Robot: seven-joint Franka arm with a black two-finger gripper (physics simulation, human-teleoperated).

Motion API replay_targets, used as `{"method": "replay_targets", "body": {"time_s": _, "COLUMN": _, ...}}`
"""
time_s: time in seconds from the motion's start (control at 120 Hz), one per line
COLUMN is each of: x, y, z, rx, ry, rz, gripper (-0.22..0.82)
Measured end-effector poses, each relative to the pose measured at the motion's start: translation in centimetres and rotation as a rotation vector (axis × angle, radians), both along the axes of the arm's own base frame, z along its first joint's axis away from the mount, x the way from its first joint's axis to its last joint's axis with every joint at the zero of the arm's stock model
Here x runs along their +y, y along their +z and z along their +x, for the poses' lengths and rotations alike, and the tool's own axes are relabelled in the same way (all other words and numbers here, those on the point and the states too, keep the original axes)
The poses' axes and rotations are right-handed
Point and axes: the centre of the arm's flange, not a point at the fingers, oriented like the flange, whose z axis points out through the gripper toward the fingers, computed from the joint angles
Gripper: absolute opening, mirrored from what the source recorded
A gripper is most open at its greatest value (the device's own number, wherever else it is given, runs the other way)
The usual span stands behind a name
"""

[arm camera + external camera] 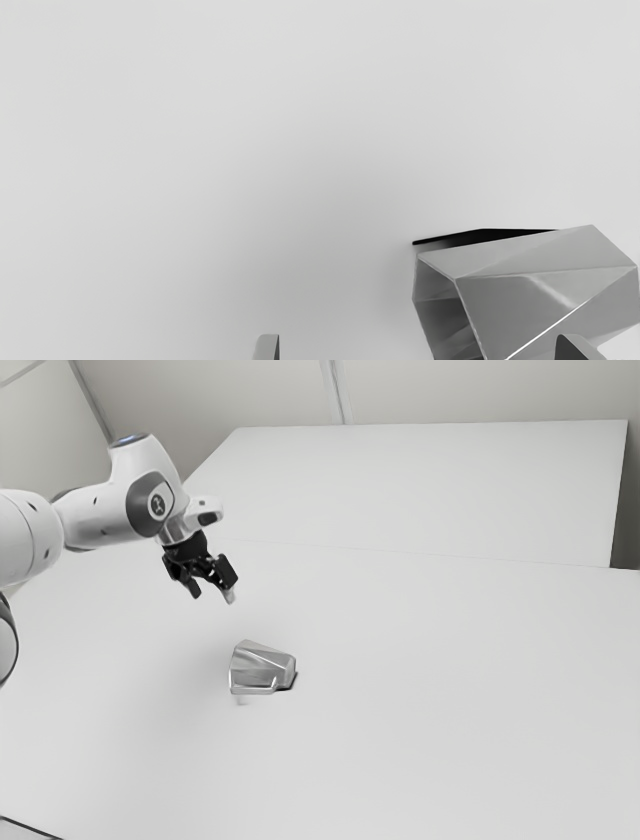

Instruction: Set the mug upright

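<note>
In the exterior view my gripper (pixel 213 596) hangs above the table, up and to the exterior view's left of the mug, apart from it. The faceted grey metallic mug (pixel 262 668) lies on its side on the tabletop. In the wrist view the gripper (pixel 416 347) stands open, its two fingertips wide apart. There the mug (pixel 540 300) shows its dark hollow mouth, with one fingertip overlapping its body in the picture. Nothing is held. I cannot make out a handle clearly.
The white table (pixel 450 710) spreads around the mug. A pale upright panel (pixel 430 490) stands beyond the table's far side. A dark shadow lies along one side of the mug.
</note>
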Motion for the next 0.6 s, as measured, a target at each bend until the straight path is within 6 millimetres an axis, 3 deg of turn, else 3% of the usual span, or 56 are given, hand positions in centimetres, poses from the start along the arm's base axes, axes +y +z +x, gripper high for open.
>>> {"method": "replay_targets", "body": {"time_s": 0.142, "x": 1.0, "y": -0.1, "z": -1.0, "rx": -0.008, "ry": 0.027, "rz": -0.049, "gripper": 0.60}}
{"method": "replay_targets", "body": {"time_s": 0.242, "x": 3.2, "y": -2.1, "z": -2.3, "rx": 0.021, "ry": 0.107, "rz": -0.196, "gripper": 0.60}}
{"method": "replay_targets", "body": {"time_s": 0.6, "x": 4.3, "y": -9.8, "z": -4.0, "rx": 0.140, "ry": 0.229, "rz": -0.653, "gripper": 0.60}}
